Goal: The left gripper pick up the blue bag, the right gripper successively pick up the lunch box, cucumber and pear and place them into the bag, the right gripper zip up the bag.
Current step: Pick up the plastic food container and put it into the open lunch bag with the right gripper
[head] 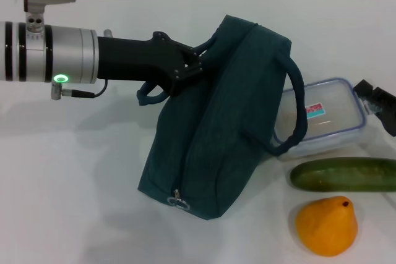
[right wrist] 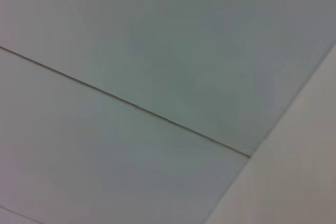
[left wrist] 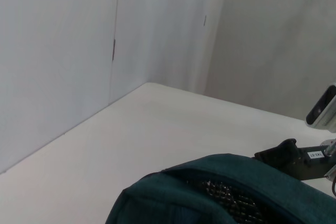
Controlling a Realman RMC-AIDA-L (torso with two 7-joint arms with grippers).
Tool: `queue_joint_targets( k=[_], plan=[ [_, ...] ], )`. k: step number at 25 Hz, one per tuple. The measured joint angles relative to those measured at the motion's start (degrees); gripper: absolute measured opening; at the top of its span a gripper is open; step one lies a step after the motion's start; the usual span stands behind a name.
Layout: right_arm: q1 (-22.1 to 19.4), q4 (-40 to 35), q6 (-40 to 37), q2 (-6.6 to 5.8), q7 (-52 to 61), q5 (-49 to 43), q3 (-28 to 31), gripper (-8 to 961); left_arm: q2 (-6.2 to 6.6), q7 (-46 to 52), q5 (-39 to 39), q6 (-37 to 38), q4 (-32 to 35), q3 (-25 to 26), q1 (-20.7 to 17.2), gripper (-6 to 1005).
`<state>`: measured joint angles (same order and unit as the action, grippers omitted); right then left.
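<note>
The blue bag (head: 223, 128) stands tilted in the middle of the table, its zipper's silver ring pull (head: 178, 201) at the near end. My left gripper (head: 189, 66) reaches in from the left and is shut on one rolled handle at the bag's top. The other handle (head: 298, 112) hangs over the lunch box (head: 328, 115), which lies to the bag's right. In front of the box lies the cucumber (head: 346, 174), and the pear (head: 327, 225) sits nearer still. My right gripper (head: 378, 102) is at the right edge beside the box. The left wrist view shows the bag's top (left wrist: 173, 198) and the right gripper (left wrist: 294, 158) beyond it.
The white table (head: 74, 183) stretches out to the left of the bag and in front of it. A pale wall (left wrist: 58, 51) runs along the table's far side. The right wrist view shows plain wall panels (right wrist: 157, 51) and a strip of the table.
</note>
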<state>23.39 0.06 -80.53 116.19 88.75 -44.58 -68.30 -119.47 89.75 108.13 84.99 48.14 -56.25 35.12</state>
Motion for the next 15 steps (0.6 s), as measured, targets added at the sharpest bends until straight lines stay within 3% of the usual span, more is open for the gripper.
queue_joint_targets(
  k=[6, 15],
  plan=[
    [-0.1, -0.5, -0.8, -0.21, -0.8, 0.7, 0.7, 105, -0.04, -0.8, -0.9, 0.0, -0.1, 0.0, -0.2, 45],
    [-2.3, -6.2, -1.0, -1.26, -3.4, 0.8, 0.6, 98, -0.11, -2.7, -1.6, 0.0, -0.2, 0.2, -0.8, 44]
  ],
)
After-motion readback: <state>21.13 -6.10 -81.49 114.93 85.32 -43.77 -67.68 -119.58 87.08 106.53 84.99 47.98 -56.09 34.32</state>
